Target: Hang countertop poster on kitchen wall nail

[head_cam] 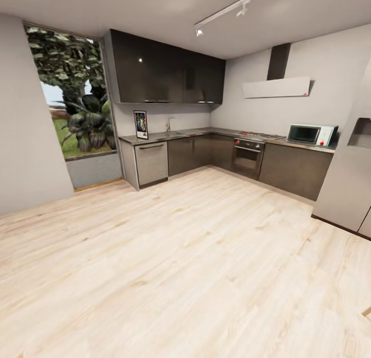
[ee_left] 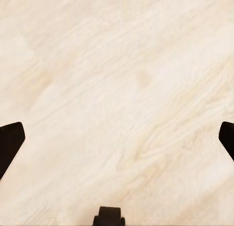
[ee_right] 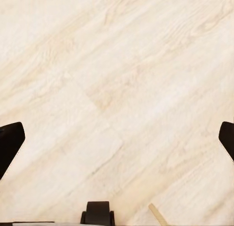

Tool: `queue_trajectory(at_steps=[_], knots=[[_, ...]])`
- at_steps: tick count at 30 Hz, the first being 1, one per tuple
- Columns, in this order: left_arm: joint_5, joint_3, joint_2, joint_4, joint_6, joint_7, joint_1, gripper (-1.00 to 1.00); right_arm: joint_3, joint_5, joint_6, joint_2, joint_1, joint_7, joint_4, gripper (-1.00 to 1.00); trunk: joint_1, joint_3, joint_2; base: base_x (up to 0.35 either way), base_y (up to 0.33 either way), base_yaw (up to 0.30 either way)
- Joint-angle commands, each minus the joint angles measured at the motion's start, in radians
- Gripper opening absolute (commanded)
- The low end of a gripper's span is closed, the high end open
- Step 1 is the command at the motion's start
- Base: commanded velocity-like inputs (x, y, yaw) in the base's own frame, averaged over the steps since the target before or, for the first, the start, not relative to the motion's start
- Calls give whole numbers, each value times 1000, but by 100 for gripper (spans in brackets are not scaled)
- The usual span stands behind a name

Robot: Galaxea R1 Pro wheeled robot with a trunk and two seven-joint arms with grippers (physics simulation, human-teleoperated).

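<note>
The poster (head_cam: 140, 124) stood on the far bench (head_cam: 206, 132), well beyond both spread, empty jaws above wooden floor (head_cam: 180, 265); careless driving could likely knock it over.

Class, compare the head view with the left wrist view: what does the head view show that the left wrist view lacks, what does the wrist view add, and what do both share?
Head view alone: the kitchen, with the poster standing upright on the countertop against the wall, near the tap; also the oven, microwave and window.

Left wrist view alone: the left gripper, its dark fingertips spread wide apart, with nothing between them.

Both: the pale wooden floor.
</note>
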Motion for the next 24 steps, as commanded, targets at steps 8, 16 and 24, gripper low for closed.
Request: queue_trajectory(at_steps=[8,16,24], knots=[[0,1,0,-1,0,0,0,100,-1,0,-4,1,0,-3,1,100,1,-4,0,339,59,127],[0,1,0,-1,0,1,0,100,-1,0,-4,1,0,-2,1,100,1,-7,0,339,79,142],[0,1,0,-1,0,1,0,100,-1,0,-4,-1,0,-2,1,100,1,-8,0,339,63,15]])
